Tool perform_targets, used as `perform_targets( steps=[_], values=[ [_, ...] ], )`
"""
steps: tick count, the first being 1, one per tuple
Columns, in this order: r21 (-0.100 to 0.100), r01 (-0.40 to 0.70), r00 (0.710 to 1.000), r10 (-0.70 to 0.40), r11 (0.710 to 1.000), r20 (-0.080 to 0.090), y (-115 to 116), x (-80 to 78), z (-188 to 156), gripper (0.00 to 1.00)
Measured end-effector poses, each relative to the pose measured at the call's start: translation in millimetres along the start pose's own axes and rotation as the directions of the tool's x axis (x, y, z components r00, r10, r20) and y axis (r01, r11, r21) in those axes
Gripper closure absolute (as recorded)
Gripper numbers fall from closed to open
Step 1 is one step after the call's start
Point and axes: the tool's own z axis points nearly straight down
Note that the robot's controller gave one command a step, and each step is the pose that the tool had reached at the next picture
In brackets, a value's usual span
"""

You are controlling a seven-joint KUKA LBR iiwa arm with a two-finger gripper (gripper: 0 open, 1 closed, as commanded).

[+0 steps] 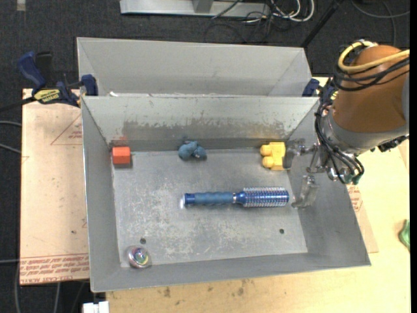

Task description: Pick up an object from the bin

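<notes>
**Bin, contents and status.**

Progress: the pick is not yet made. Every item lies on the bin floor and none is raised. Closing on one item and lifting it both remain to be done.

Gripper: one, at 3 o'clock, low against the right slope of the bin. Whether the claw stands wide or narrow cannot be told, and nothing is seen held in it.

Items, five in all:
- Blue hairbrush: one, lying flat across the centre. Its handle points to 9 o'clock and its bristle head to 3 o'clock, just beside the gripper. It is the nearest item and judged the likeliest pick.
- Yellow block: one, at 2 o'clock, near the back wall.
- Blue lump: one, at 12 o'clock.
- Red block: one, at 10 o'clock.
- Round metallic piece: one, at 7 o'clock, well apart from the rest.
</notes>
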Motion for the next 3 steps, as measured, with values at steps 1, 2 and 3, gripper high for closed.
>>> perform_targets(
  steps=[1, 2, 3],
  values=[
    [0.0, 0.09, 0.996, -0.09, 0.996, 0.001, 46.1, -53.1, 133.6, 0.0],
    [0.002, 0.088, 0.996, -0.088, 0.996, 0.006, 44.7, -54.1, 130.0, 1.0],
    [0.002, 0.056, 0.998, -0.056, 0.998, 0.018, 39.6, -60.9, 1.8, 1.0]
  ],
)
